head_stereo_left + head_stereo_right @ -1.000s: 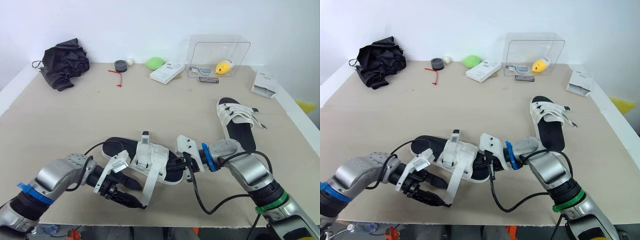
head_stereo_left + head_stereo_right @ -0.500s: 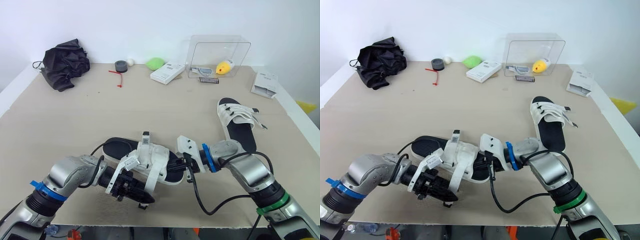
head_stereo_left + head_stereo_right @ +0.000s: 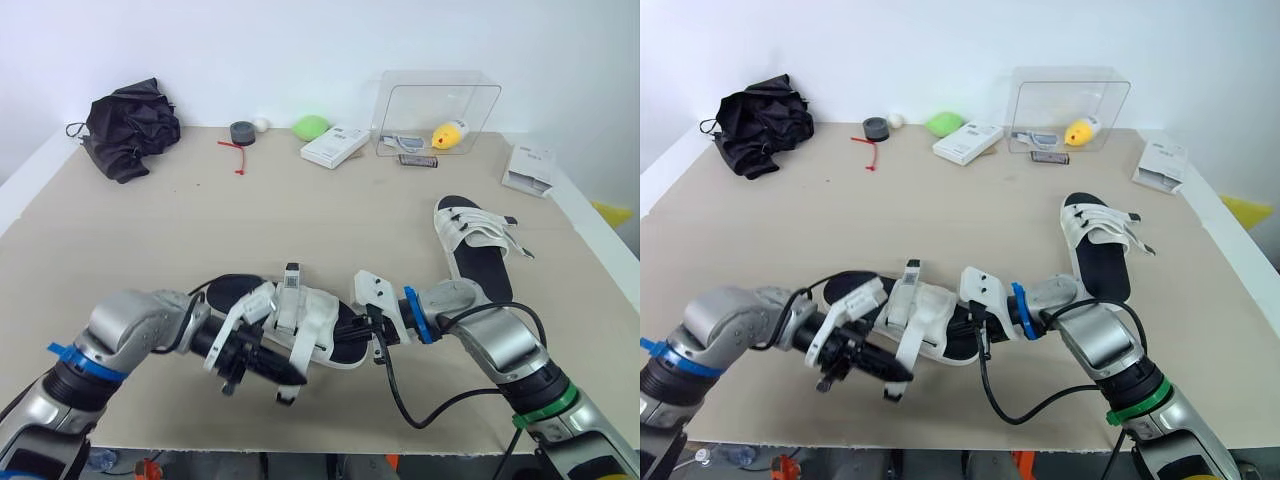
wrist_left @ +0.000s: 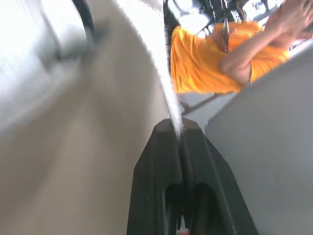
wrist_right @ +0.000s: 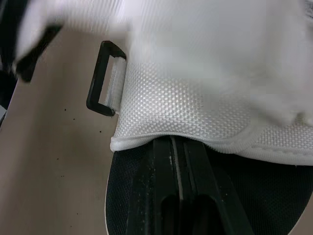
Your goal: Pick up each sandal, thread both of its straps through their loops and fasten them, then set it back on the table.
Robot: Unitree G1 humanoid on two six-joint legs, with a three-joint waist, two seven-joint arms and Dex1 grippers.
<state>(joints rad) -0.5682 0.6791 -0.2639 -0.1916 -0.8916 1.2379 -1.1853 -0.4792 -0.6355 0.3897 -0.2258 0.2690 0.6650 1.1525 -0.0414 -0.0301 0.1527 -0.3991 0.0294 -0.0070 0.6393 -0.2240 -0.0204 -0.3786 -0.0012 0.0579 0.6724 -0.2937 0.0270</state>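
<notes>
The near sandal (image 3: 240, 295), black sole with white straps, lies at the table's front. My left gripper (image 3: 295, 376) is shut on the free end of its white strap (image 4: 166, 83), holding it just in front of the sandal. My right gripper (image 3: 350, 335) is shut with its fingertips under the white upper (image 5: 195, 107) at the sandal's right end, close to a black loop (image 5: 103, 78). The second sandal (image 3: 475, 245) lies to the right, straps across its top, away from both grippers.
Along the back edge lie a black cloth (image 3: 130, 125), a tape roll (image 3: 241, 132), a green object (image 3: 310, 126), a white box (image 3: 334, 145) and a clear container (image 3: 437, 110). Another white box (image 3: 527, 168) sits far right. A person in orange (image 4: 210, 58) is beside the table.
My left gripper went from open to shut on the strap end and moved in toward the sandal, pulling the strap with it. The right gripper has held still.
</notes>
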